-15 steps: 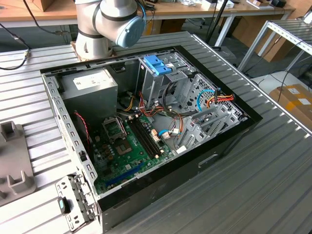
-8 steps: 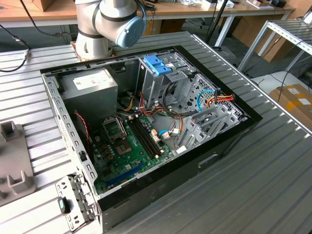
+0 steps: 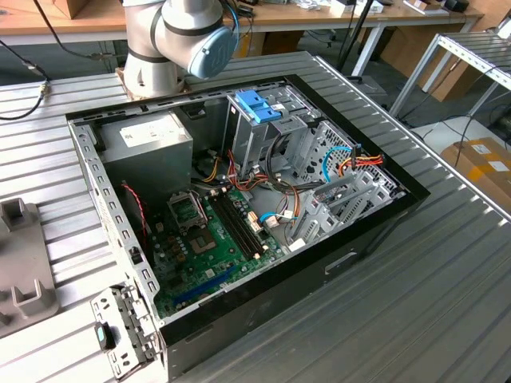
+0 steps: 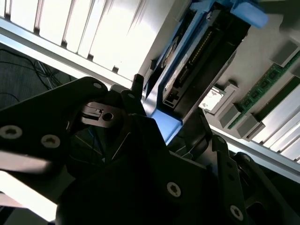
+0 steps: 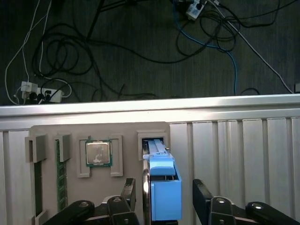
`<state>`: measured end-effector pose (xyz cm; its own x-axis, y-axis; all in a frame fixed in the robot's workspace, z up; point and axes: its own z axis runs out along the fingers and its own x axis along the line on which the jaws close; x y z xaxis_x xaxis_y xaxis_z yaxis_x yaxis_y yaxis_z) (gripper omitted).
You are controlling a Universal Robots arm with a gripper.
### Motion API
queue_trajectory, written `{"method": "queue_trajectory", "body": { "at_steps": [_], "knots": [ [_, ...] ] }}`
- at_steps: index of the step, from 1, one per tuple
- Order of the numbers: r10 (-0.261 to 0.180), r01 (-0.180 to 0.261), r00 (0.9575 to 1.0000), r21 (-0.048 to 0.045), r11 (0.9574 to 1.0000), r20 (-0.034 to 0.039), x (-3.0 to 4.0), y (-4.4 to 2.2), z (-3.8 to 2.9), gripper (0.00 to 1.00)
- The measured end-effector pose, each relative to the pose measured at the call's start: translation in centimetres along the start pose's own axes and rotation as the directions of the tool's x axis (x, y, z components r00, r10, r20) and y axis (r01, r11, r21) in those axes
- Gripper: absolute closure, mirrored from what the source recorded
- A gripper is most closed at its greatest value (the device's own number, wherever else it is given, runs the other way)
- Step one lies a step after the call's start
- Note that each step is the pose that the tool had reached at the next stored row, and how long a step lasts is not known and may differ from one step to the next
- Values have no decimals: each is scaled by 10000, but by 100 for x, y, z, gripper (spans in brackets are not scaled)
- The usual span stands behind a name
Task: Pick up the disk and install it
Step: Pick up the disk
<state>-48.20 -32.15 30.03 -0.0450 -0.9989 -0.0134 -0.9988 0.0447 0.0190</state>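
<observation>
1. One flat grey-metal disk point(image 5: 163, 183) with light-blue plastic rails stands on edge in a grey slotted holder tray point(image 5: 75, 133).
2. Black jaws spread apart, one each side of it, gripping nothing.
3. Tray lies on ribbed metal worktop point(image 5: 234, 154).

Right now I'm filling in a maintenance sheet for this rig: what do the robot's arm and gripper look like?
The silver-grey tubular arm has a round light-blue joint cap. The black metal gripper has angular linkage fingers dotted with silver screw heads.
</observation>
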Motion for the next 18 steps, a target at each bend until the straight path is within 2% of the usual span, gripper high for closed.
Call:
{"method": "queue_trajectory", "body": {
  "at_steps": [4,10,18],
  "knots": [
    [-18,18,10000,0,10000,0,-2,60,34,40],
    [-20,20,10000,-1,10000,-1,0,61,80,40],
    [-22,22,10000,-2,10000,-3,1,61,100,40]
  ]
}}
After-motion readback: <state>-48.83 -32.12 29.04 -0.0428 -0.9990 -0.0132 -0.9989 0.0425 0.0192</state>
